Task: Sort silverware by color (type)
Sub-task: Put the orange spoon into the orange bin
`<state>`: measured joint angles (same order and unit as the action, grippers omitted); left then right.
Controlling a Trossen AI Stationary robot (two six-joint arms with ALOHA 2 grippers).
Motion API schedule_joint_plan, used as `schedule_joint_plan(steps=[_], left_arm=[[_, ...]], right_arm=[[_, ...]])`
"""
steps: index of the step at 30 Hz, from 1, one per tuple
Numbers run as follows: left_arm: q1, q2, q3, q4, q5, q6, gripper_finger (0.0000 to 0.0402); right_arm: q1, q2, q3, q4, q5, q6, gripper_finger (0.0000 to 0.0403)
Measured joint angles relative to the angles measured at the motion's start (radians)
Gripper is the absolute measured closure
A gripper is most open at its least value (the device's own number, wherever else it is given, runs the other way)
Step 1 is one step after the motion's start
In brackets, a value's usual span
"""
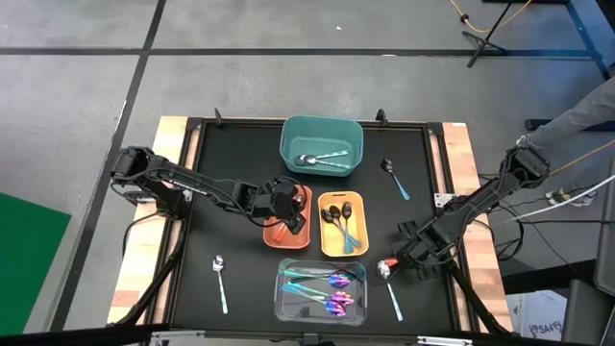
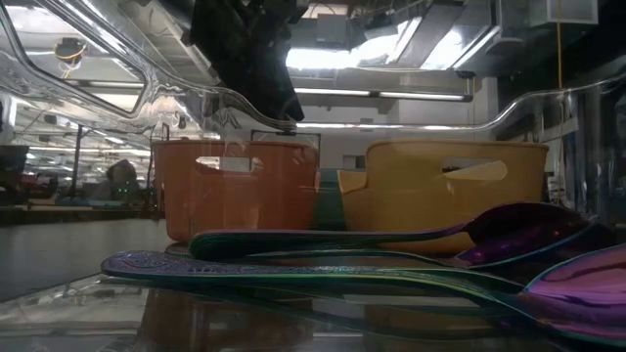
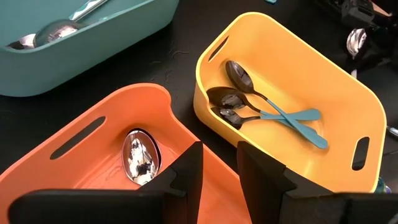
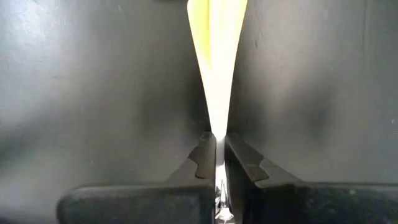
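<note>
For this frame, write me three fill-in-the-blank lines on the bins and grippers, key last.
1. The left gripper hangs over the ____ bin.
2. The black-headed spoons lie in the ____ bin.
3. The right gripper is shut on a spoon with an ____ handle.

Missing words: orange; yellow; orange
</note>
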<state>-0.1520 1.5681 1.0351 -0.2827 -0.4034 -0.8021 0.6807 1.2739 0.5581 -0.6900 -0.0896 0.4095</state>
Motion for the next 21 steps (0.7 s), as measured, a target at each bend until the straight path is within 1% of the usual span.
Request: schedule_joint_plan(steps=[7, 13, 16, 21], left_arm=[[0.000, 0.000, 0.000, 0.010, -0.001, 0.000, 0.0308], [0.000, 0.000, 0.000, 0.017, -0.004, 0.000, 0.0308], [0.000, 0.000, 0.000, 0.017, -0.005, 0.000, 0.0308], [0.000, 0.000, 0.000, 0.017, -0.005, 0.000, 0.0308]], right_arm=[[0.000, 0.000, 0.030, 0.006, 0.012, 0.009, 0.0399], [0.000, -0.001, 0.042, -0.006, 0.072, 0.020, 0.0399], [0.000, -0.001, 0.042, -0.058, 0.127, 0.094, 0.0399], [-0.031, -0.001, 0.042, -0.096, 0.190, 0.324, 0.0398]])
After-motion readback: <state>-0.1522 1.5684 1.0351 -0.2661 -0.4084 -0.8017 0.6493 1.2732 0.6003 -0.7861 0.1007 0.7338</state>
